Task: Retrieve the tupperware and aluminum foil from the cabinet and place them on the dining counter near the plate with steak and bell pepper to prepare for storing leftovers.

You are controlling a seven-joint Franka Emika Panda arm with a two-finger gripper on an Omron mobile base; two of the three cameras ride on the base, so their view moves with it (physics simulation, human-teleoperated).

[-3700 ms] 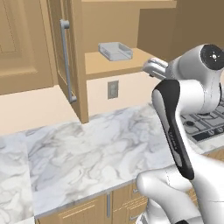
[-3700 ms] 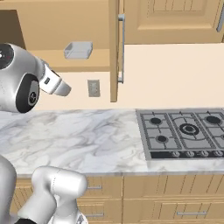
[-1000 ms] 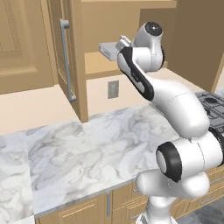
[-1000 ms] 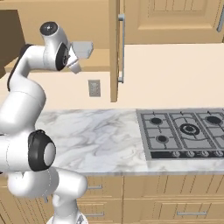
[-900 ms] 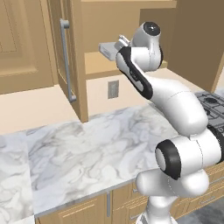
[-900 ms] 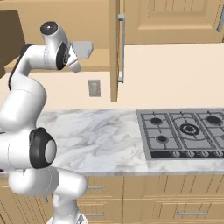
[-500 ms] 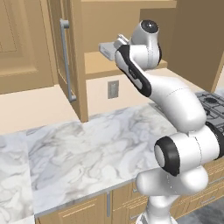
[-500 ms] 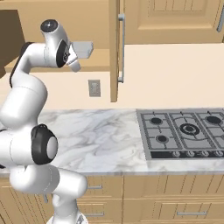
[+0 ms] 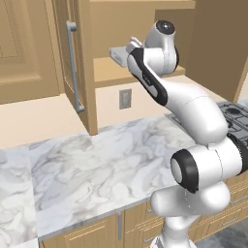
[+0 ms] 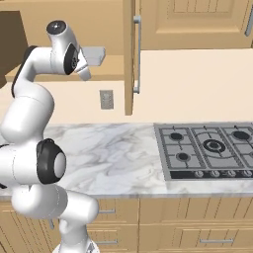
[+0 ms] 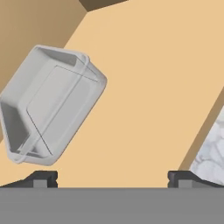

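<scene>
The tupperware [image 11: 50,103], a shallow pale grey container, lies on the lower shelf of the open light-wood cabinet [image 9: 104,72]. In the hand view it sits left of and beyond my open gripper [image 11: 112,178], whose two dark fingertips [image 11: 41,178] stand wide apart over bare shelf with nothing between them. From the left base camera the tupperware [image 9: 117,53] peeks out behind my gripper [image 9: 131,48]. From the right base camera the tupperware [image 10: 94,55] lies just above and past my gripper [image 10: 86,73]. The aluminum foil and the dining counter are out of view.
The cabinet door [image 9: 68,58] stands open at the left with its silver bar handle [image 9: 72,65]. A marble counter [image 9: 97,164] runs below, with a wall outlet [image 9: 125,98] behind it and a gas hob [image 10: 210,148] to the right. Another closed cabinet door [image 10: 197,22] is above the hob.
The arm has swung up from above the counter to the cabinet shelf. Over the last second the hand has edged slightly closer to the tupperware.
</scene>
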